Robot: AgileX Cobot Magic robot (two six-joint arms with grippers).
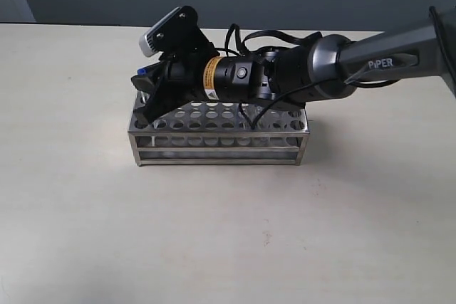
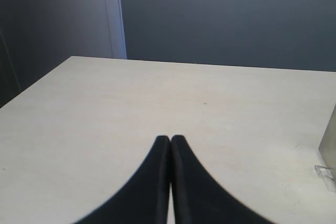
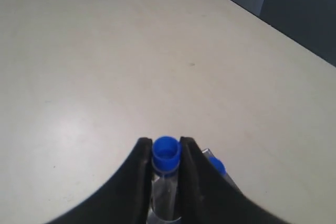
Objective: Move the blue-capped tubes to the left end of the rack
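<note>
The silver rack (image 1: 217,149) stands mid-table in the exterior view. My right gripper (image 1: 144,87) has reached across to the rack's left end. In the right wrist view, the right gripper (image 3: 166,145) is shut on a blue-capped tube (image 3: 166,153), its fingers pressing just under the cap, with the clear body running back between them. That cap (image 1: 143,72) peeks out above the rack's left end. A second blue cap (image 3: 217,167) shows just beside one finger. My left gripper (image 2: 170,139) is shut and empty above bare table. Other tubes are hidden behind the arm.
The right arm (image 1: 342,62) stretches over the rack from the right and covers most of its top plate. A silver edge (image 2: 329,145), probably the rack, shows at the side of the left wrist view. A dark wall rises behind the table.
</note>
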